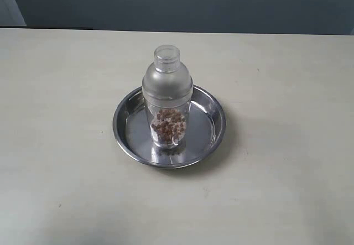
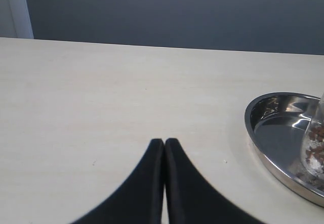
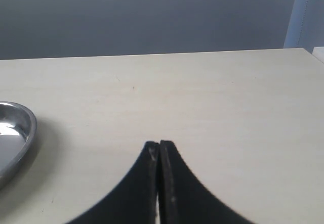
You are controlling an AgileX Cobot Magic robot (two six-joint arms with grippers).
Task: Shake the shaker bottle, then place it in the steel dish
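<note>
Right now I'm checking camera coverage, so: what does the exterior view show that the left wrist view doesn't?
Only the exterior view: the whole bottle, cap included, standing upright in the full round dish; no gripper appears. Only the left wrist view: the left gripper, shut, over bare table and apart from the dish. Both: at least part of the dish, the brown granules low in the bottle, and the table.
</note>
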